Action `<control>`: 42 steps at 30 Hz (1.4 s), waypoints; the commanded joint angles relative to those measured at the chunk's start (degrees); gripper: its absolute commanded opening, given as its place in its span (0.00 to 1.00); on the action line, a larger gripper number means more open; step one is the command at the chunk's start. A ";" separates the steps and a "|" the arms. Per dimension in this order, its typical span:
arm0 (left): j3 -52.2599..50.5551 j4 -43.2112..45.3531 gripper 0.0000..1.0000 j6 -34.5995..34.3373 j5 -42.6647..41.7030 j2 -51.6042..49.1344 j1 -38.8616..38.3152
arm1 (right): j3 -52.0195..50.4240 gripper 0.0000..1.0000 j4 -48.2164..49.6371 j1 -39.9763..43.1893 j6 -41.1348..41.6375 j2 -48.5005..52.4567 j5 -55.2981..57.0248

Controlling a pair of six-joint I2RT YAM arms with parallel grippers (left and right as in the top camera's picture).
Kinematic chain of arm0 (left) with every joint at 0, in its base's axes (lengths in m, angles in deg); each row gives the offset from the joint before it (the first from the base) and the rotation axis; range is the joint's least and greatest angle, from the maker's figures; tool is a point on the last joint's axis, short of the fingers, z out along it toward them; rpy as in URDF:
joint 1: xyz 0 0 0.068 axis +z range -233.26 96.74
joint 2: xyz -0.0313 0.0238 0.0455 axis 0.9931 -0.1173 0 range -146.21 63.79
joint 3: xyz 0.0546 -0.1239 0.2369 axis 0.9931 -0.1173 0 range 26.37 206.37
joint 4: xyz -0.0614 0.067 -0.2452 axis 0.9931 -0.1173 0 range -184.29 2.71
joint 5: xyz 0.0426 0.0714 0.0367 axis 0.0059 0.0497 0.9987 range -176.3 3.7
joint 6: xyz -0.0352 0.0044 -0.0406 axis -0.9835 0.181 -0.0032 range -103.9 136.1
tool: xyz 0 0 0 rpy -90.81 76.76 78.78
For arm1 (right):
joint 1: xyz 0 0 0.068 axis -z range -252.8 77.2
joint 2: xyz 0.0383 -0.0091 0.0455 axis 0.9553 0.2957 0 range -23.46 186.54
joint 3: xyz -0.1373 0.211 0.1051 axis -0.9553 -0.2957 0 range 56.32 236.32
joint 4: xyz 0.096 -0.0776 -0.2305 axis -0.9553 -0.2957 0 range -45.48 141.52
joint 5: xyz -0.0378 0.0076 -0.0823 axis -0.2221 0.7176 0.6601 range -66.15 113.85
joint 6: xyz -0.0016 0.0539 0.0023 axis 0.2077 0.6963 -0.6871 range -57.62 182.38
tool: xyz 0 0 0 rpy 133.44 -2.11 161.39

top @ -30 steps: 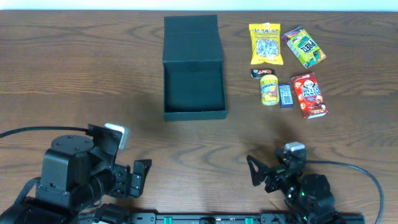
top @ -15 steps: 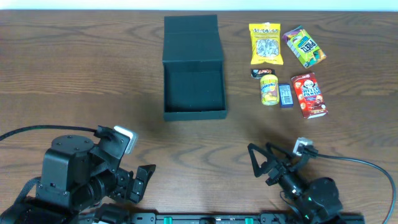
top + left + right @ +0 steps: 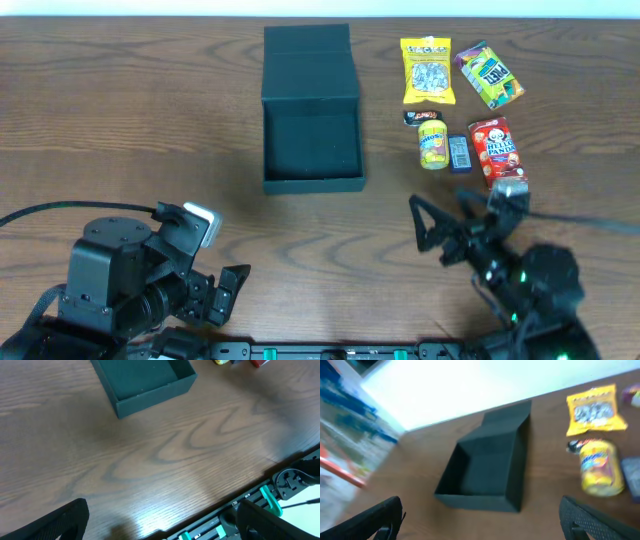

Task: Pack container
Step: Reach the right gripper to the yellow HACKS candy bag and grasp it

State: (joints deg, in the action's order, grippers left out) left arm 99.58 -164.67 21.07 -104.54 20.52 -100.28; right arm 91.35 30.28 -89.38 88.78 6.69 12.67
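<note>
The container [image 3: 310, 140], a dark teal box, lies open at the back centre with its flap lid [image 3: 308, 60] folded away. It also shows in the left wrist view as container [image 3: 145, 382] and, blurred, in the right wrist view as container [image 3: 485, 475]. To its right lie snacks: a yellow bag [image 3: 428, 70], a green-purple pack [image 3: 489, 74], a red box [image 3: 497, 152], a yellow can [image 3: 432, 144] and a small blue pack [image 3: 459, 153]. My left gripper [image 3: 225, 292] hovers open near the front edge. My right gripper [image 3: 445, 222] is open and empty, just in front of the red box.
A small dark packet [image 3: 415, 117] lies beside the yellow can. The yellow can [image 3: 601, 467] and yellow bag [image 3: 595, 410] appear at the right of the right wrist view. The table's front rail [image 3: 240, 510] with green clips runs under the left gripper.
The right arm has lifted and swung forward and right, toward the snacks, its view now blurred. The left arm shifted slightly early on, then held still. Both grippers stayed open.
</note>
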 commanded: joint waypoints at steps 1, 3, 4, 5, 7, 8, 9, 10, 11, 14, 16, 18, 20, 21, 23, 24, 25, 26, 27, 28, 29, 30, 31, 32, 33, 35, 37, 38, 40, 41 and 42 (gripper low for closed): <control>-0.20 0.02 0.95 1.07 -0.20 0.17 0.09 | 6.25 0.99 -0.48 2.16 -9.09 8.52 -0.24; -0.20 0.02 0.95 1.07 -0.20 0.17 0.09 | 10.10 0.99 -0.44 3.74 -11.15 15.15 -0.24; -0.20 0.02 0.95 1.07 -0.20 0.17 0.09 | 11.67 0.99 -0.44 4.61 -11.74 18.01 -0.26; -0.20 0.02 0.95 1.07 -0.20 0.17 0.09 | 13.42 0.99 -0.46 5.73 -11.91 21.27 -0.48; -0.20 0.02 0.95 1.07 -0.20 0.17 0.09 | 17.33 0.99 -0.24 8.57 -12.22 28.76 -3.17; -0.20 0.02 0.95 1.07 -0.20 0.17 0.09 | 19.02 0.99 -0.17 9.73 -12.90 31.76 -4.98; -0.20 0.02 0.95 1.07 -0.20 0.17 0.09 | 21.35 0.99 -0.20 11.13 -13.90 35.76 -7.06; -0.20 0.04 0.95 1.07 -0.20 0.17 0.09 | 23.82 0.99 -0.24 12.37 -14.32 39.67 -8.13; -0.20 0.02 0.95 1.07 -0.20 0.17 0.09 | 26.14 0.99 -0.22 13.38 -14.47 43.28 -8.61; -0.20 0.02 0.95 1.07 -0.20 0.17 0.09 | 32.13 0.99 -0.35 15.45 -14.95 52.06 -8.81; -0.20 0.02 0.95 1.07 -0.20 0.17 0.09 | 35.67 0.99 -0.44 16.33 -15.96 57.11 -8.81; -0.20 0.04 0.95 1.07 -0.20 0.17 0.09 | 39.04 0.99 -0.39 16.90 -17.03 61.99 -8.76; -0.20 0.02 0.95 1.07 -0.20 0.17 0.09 | 42.14 0.99 -0.11 17.42 -17.29 66.64 -8.74; -0.20 0.02 0.95 1.07 -0.20 0.17 0.09 | 43.71 0.99 0.37 17.77 -17.27 69.20 -8.72; -0.20 0.02 0.95 1.07 -0.20 0.17 0.09 | 46.16 0.99 1.27 18.40 -17.27 73.26 -8.74; -0.20 0.02 0.95 1.07 -0.20 0.17 0.09 | 47.50 0.99 1.66 18.80 -17.27 75.43 -8.74; -0.20 0.04 0.95 1.07 -0.20 0.17 0.09 | 48.74 0.99 1.90 19.12 -17.27 77.46 -8.72; -0.20 0.02 0.95 1.07 -0.20 0.17 0.09 | 49.94 0.99 2.19 19.43 -17.27 79.45 -8.74; -0.20 0.02 0.95 1.07 -0.20 0.17 0.09 | 50.90 0.99 2.29 19.67 -17.27 81.02 -8.70; -0.20 0.02 0.95 1.07 -0.20 0.17 0.09 | 52.15 0.99 2.40 19.91 -17.27 83.06 -8.41; -0.20 0.02 0.95 1.07 -0.20 0.17 0.09 | 52.96 0.99 2.43 20.04 -17.27 84.26 -8.33; -0.20 0.02 0.95 1.07 -0.20 0.17 0.09 | 54.14 0.99 2.69 20.24 -17.27 86.23 -8.26; -0.20 0.02 0.95 1.07 -0.20 0.17 0.09 | 55.34 0.99 3.06 20.46 -17.27 88.24 -8.28; -0.20 0.02 0.95 1.07 -0.20 0.17 0.09 | 55.98 0.99 3.41 20.63 -17.27 89.46 -8.28; -0.20 0.02 0.95 1.07 -0.20 0.17 0.09 | 56.52 0.99 3.96 20.72 -17.27 90.66 -8.33; -0.20 0.02 0.95 1.07 -0.20 0.17 0.09 | 57.27 0.99 5.42 20.79 -17.25 92.87 -8.35; -0.20 0.02 0.95 1.07 -0.20 0.17 0.09 | 57.33 0.99 7.72 20.79 -17.16 94.79 -8.37; -0.20 0.02 0.95 1.07 -0.20 0.17 0.09 | 57.35 0.99 8.68 20.76 -16.94 95.60 -8.37; -0.20 0.02 0.95 1.07 -0.20 0.17 0.09 | 57.35 0.99 10.56 20.74 -15.72 97.18 -8.31; -0.20 0.02 0.95 1.07 -0.20 0.17 0.09 | 57.35 0.99 11.19 20.74 -15.58 97.66 -8.35; -0.20 0.02 0.95 1.07 -0.20 0.17 0.09 | 57.35 0.99 11.78 20.72 -14.43 98.44 -7.65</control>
State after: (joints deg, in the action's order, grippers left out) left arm 99.36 -164.63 21.09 -104.56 20.55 -100.28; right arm 147.39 41.26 -69.27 72.67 103.78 4.40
